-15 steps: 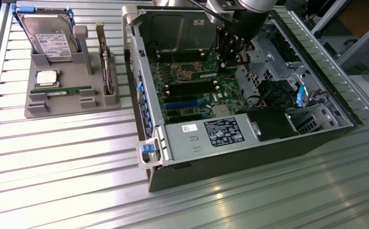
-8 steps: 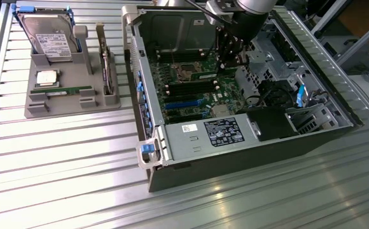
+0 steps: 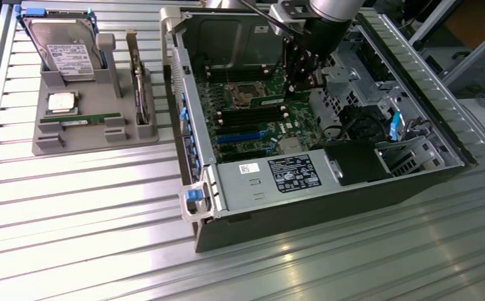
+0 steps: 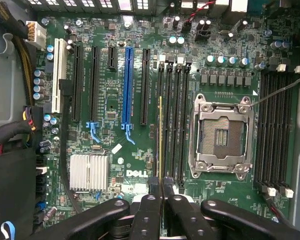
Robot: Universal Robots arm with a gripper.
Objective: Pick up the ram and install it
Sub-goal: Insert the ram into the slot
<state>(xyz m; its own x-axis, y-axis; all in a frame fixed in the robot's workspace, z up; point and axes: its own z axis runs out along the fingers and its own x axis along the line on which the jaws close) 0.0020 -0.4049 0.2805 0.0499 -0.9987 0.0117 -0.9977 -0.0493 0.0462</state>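
Clenched on the ram (image 4: 160, 145), the tool (image 4: 161, 186) holds it edge-on over the motherboard (image 4: 110, 115) slots.

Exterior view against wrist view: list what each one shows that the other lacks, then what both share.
Exterior view alone: the grey parts holder on the slatted table, carrying a hard drive, a silver processor and a spare ram stick; also the case's power supply.

Wrist view alone: the finned heatsink and the ram edge-on in a memory slot, held by the shut gripper.

Both: the motherboard and its empty processor socket.
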